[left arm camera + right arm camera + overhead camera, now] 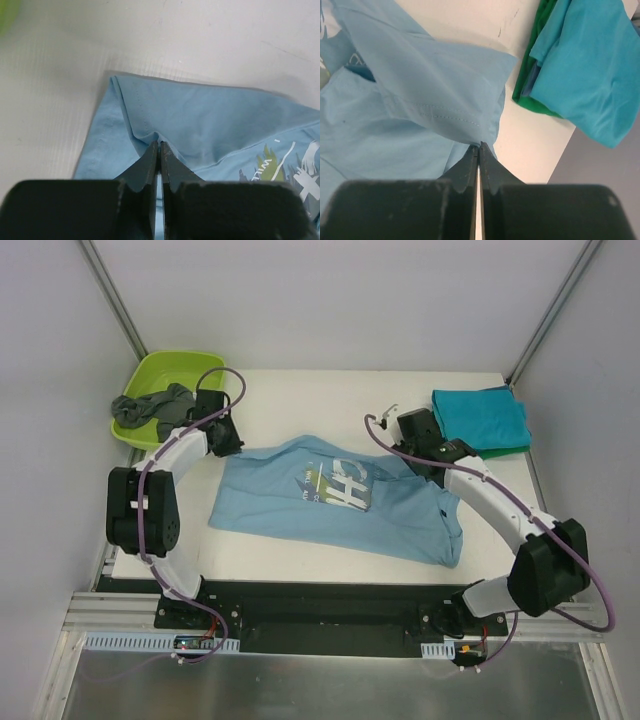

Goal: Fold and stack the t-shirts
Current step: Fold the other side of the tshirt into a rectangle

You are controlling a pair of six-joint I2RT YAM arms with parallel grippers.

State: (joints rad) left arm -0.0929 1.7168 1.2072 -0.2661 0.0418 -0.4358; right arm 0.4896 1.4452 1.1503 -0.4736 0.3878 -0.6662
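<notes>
Wrist views (not overhead) show tee (200,115) seemingly pinched.

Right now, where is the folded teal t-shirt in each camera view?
Top external: teal t-shirt, upper right.
Left wrist: not in it.
Right wrist: teal t-shirt, upper right.
Shared landmark: light blue t-shirt, in all three views.

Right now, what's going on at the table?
Both arms hold the light blue t-shirt spread mid-table: the left gripper pinches its left edge, the right gripper its right side. A folded teal t-shirt lies on a green t-shirt at the far right; a dark grey t-shirt sits in the lime tub.
</notes>
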